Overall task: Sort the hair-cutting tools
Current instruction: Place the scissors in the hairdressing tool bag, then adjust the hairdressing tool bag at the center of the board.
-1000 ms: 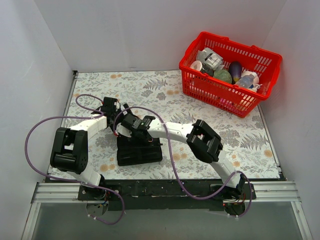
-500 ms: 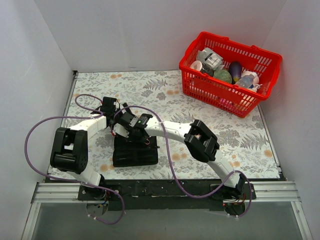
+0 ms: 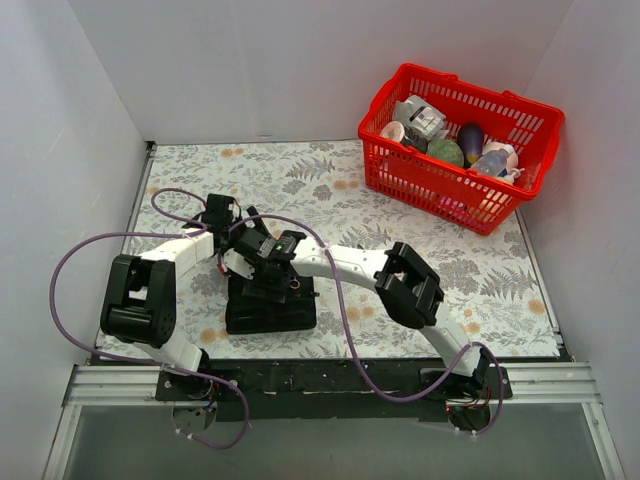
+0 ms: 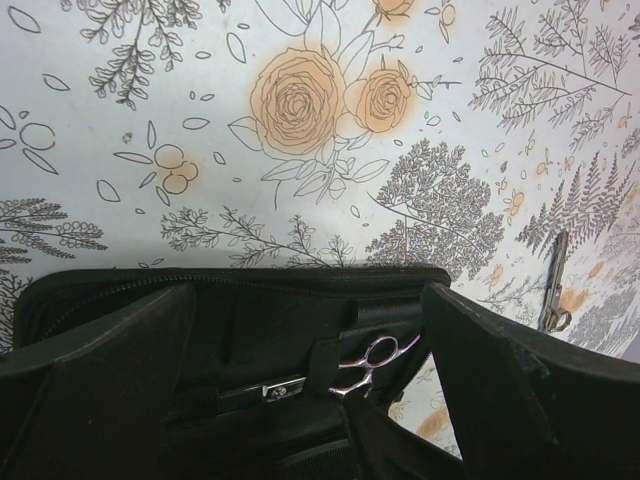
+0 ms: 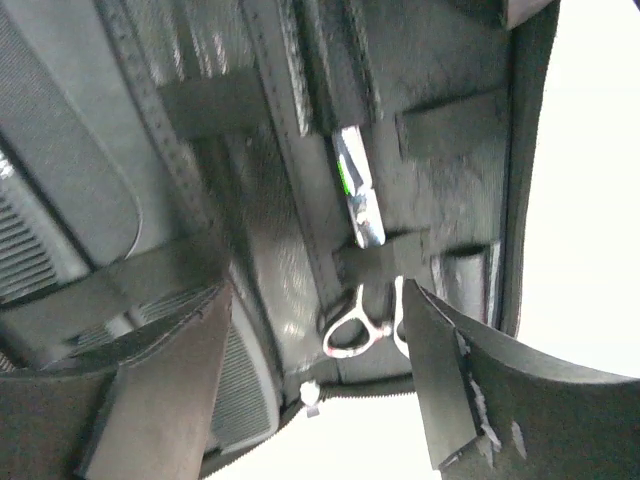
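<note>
Floral cloth (image 3: 420, 190) held black case (image 3: 270, 312). L gripper (image 4: 300, 330) gaped wide at case edge. R gripper (image 5: 315, 300) fingers stood apart over strapped scissors (image 5: 357, 322). 2nd scissors (image 4: 553, 285) lay on cloth.

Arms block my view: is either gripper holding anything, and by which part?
Nothing is held. The right gripper stands open around the ring handles of the scissors in the case; the left gripper is open.

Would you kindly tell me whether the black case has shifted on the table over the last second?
Yes. The black case has slid a little to the left in the top view, away from the red basket, which has stayed put.
</note>
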